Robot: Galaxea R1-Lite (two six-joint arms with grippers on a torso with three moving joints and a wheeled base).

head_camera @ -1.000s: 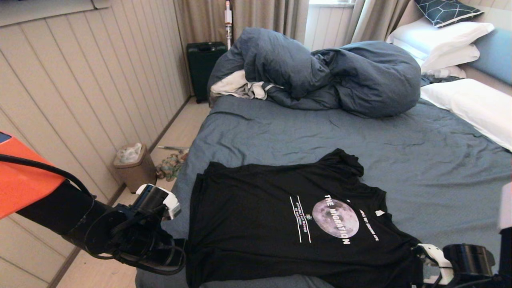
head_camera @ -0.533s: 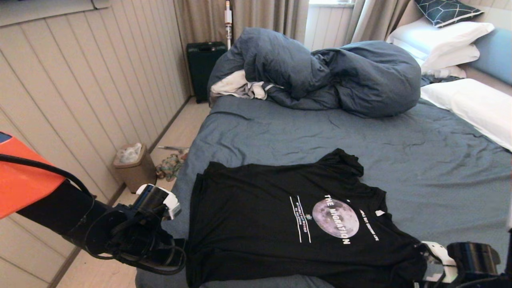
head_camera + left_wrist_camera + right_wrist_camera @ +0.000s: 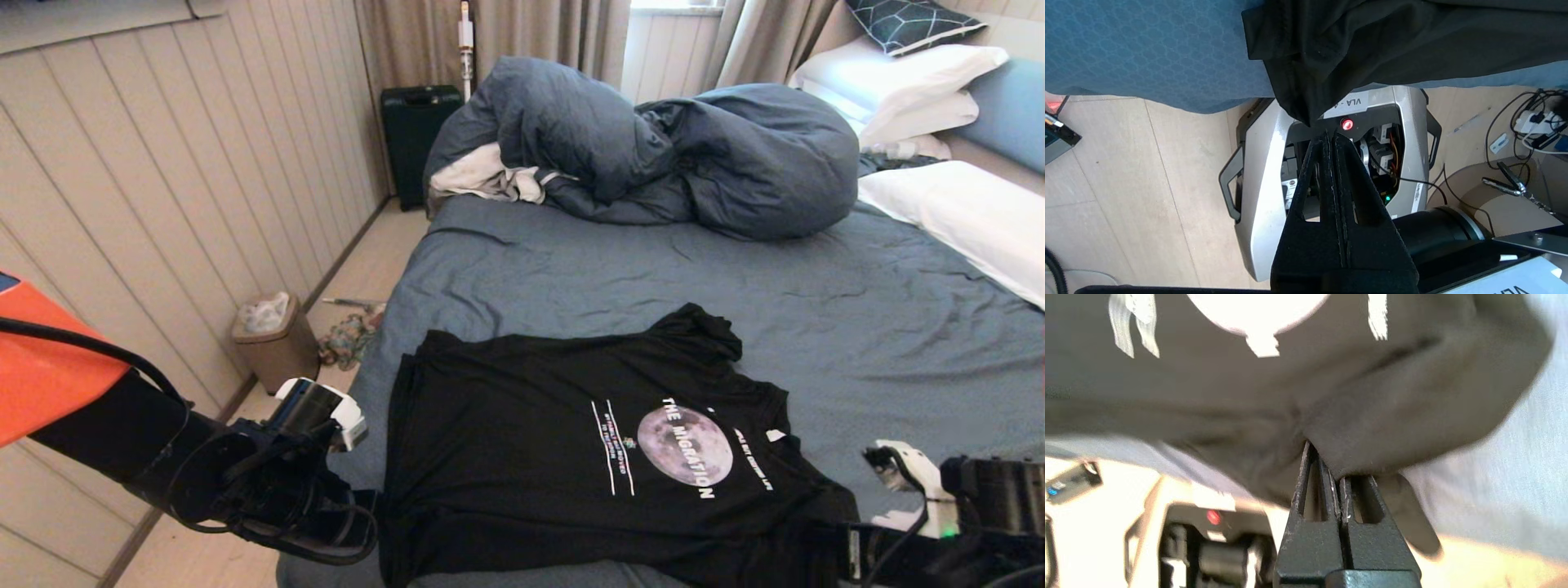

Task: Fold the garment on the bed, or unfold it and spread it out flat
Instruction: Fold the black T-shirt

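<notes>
Lying flat near the foot edge of the bed [image 3: 620,269], the T-shirt [image 3: 522,457] is black, front up, with a grey moon print, white "THE MIGRATION" lettering beside two thin white lines, and a small white neck tag toward its right end. Its hem is at the left, its collar at the right, and one sleeve bunches up on the far side, while the near edge hangs a little over the mattress side. At the left, beside the bin [image 3: 273,339] on the floor, the left gripper [image 3: 1327,130] sits at the shirt's near left corner; in the left wrist view its fingers are pressed together with a fold of black cloth hanging just beyond their tips. Farther back on the bed, the blue duvet [image 3: 653,147] is heaped well apart from the shirt, with white pillows [image 3: 955,208] to the right. At the right, the right gripper [image 3: 1327,461] is at the shirt's near right corner, its jaws clamped on black cloth there.
</notes>
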